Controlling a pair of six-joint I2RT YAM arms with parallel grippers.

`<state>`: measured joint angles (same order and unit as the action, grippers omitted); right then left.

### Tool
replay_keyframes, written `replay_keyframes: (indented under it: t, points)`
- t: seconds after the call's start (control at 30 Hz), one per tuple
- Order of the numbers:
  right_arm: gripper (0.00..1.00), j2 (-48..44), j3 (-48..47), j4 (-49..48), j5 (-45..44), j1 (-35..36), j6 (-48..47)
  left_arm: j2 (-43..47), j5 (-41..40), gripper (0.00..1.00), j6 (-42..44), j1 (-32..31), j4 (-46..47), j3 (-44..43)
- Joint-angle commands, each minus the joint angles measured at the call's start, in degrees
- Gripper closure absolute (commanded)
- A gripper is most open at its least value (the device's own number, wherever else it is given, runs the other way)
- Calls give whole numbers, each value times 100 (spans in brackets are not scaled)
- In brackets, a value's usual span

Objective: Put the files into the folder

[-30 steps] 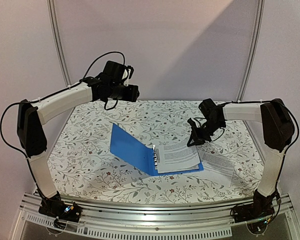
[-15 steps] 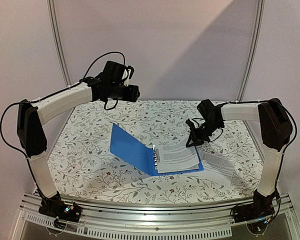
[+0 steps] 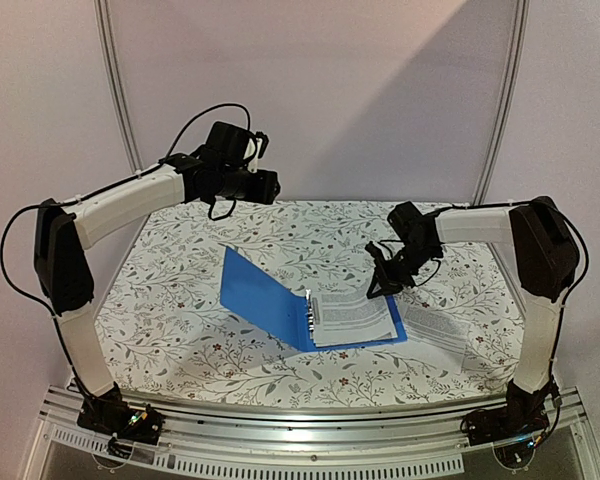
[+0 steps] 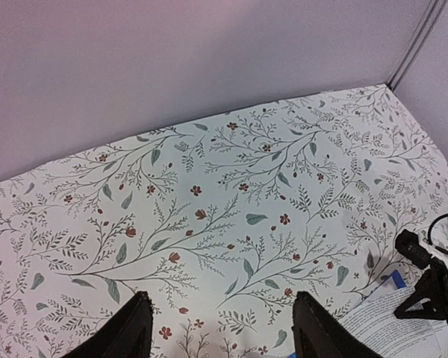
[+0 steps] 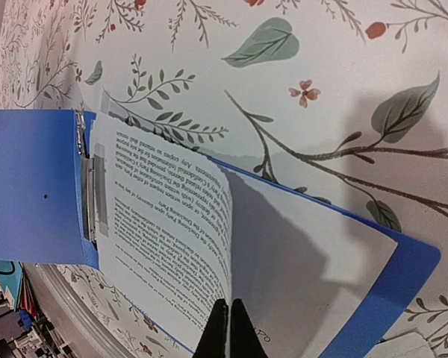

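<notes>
Since the folder (image 3: 260,290) is lying open in the middle of the bench (image 3: 170,300), you can see the files (image 3: 352,318) sitting on its right half, tucked up against the metal clip (image 5: 89,194), with the cover tilted up on the left. The print on the paper is way too small to read from above.

In the right wrist view the folder (image 5: 30,186) runs off the left and bottom edges. The files (image 5: 164,246) have one sheet curling up, and a dark shadow falls across it. The right jaws are pressed together, poking in at the bottom of that view over the paper. Can't tell if they actually touch it.

From the left wrist view, only a tiny corner of the files (image 4: 388,317) peeks in at bottom right. The left jaws are apart with nothing in them, up high over the far left of the bench (image 4: 209,186).

There's also a pale sheet (image 3: 440,335) just right of the folder, hard to make out.

Compared to a second ago, the right arm (image 3: 480,222) has slid left toward the far edge of the files. The left arm (image 3: 130,200) hasn't budged.
</notes>
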<state>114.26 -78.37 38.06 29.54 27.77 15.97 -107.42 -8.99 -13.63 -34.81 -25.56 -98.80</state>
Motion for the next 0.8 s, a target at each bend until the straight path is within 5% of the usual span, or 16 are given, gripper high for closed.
replay_keyframes:
  t: [0.0,0.77]
  points:
    - [100,97,-152,16,-203,44,-69,-163,86,36,-44,53,89,81]
    - [97,149,-170,58,-424,44,-103,-183,199,36,-87,88,95,73]
